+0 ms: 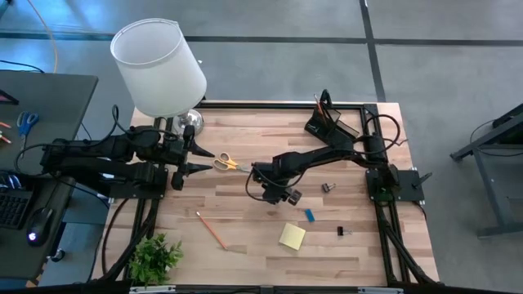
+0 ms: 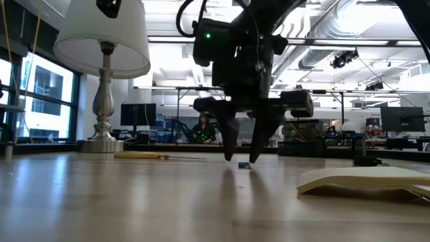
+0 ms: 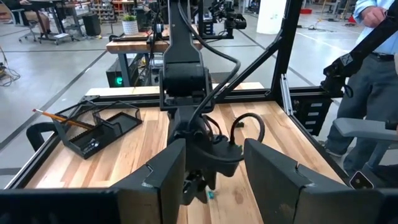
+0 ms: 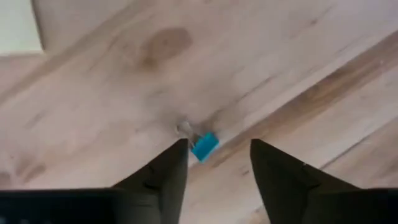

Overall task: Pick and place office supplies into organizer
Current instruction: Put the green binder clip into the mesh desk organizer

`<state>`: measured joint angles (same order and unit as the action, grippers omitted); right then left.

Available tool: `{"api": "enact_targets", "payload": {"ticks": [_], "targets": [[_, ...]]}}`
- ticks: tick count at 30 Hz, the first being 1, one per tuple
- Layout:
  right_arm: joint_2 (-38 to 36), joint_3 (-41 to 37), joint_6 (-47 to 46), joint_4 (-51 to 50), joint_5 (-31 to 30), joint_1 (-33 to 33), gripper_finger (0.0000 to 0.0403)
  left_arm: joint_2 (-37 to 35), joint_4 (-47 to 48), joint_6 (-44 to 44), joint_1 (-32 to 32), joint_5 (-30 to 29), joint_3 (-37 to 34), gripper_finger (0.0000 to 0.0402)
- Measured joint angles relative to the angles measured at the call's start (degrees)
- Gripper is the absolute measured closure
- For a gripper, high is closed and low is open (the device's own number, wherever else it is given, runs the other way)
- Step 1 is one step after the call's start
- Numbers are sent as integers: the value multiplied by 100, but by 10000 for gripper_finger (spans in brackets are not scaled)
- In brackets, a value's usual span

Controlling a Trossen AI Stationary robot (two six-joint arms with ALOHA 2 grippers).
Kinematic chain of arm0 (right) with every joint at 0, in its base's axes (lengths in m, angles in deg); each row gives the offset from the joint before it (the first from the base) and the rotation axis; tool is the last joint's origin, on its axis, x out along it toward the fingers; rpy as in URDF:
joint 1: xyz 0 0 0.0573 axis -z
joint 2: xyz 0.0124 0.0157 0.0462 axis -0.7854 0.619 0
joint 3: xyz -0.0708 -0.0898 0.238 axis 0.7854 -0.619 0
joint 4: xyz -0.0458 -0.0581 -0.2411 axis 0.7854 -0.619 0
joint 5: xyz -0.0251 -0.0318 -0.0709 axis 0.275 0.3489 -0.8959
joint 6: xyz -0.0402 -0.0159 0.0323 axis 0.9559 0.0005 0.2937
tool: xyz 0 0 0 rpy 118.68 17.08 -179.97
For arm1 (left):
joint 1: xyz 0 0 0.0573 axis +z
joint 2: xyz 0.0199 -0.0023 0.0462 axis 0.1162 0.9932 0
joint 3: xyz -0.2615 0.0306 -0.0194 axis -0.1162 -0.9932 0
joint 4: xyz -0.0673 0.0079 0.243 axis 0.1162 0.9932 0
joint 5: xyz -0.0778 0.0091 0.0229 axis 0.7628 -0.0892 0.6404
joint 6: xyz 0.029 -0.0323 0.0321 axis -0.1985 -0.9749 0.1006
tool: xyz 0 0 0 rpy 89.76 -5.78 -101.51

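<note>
Wooden table point(image 1: 245, 237) carries all items. Left gripper point(image 1: 196, 161) waits at the left edge, fingers apart and empty, beside the yellow scissors point(image 1: 226, 163). At centre, the right gripper point(image 4: 214, 163) hangs over a small blue clip point(image 4: 204, 146), fingers apart and empty. The clip lies on the wood between the fingertips, nearer one finger, its long axis diagonal to the gap. The black organizer point(image 1: 331, 122) stands at the far right corner. Behind the table lies an open workshop.

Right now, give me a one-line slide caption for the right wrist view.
Right gripper hangs open over the wooden table, a small blue clip lying between its fingertips.
</note>
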<state>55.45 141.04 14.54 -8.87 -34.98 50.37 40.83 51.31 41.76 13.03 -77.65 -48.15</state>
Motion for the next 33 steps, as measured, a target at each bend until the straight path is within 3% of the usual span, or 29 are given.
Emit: {"api": "enact_targets", "payload": {"ticks": [3, 8, 14, 25, 33], "targets": [[0, -4, 55, 44, -75, -54, 206, -1, 7, 0, -1, 0, 0, 247], [-6, -3, 302, 18, -152, -192, 202, 1, 9, -2, -1, 0, 0, 247], [-13, -5, 552, 121, -560, -295, 233, 1, 11, -2, -1, -50, 0, 247], [-22, -3, 612, 391, -655, -278, 289, 0, 13, -3, 0, -83, 0, 247], [-22, 11, -249, 533, -1219, -278, 303, 1, 13, -2, -1, -83, 0, 247]]}}
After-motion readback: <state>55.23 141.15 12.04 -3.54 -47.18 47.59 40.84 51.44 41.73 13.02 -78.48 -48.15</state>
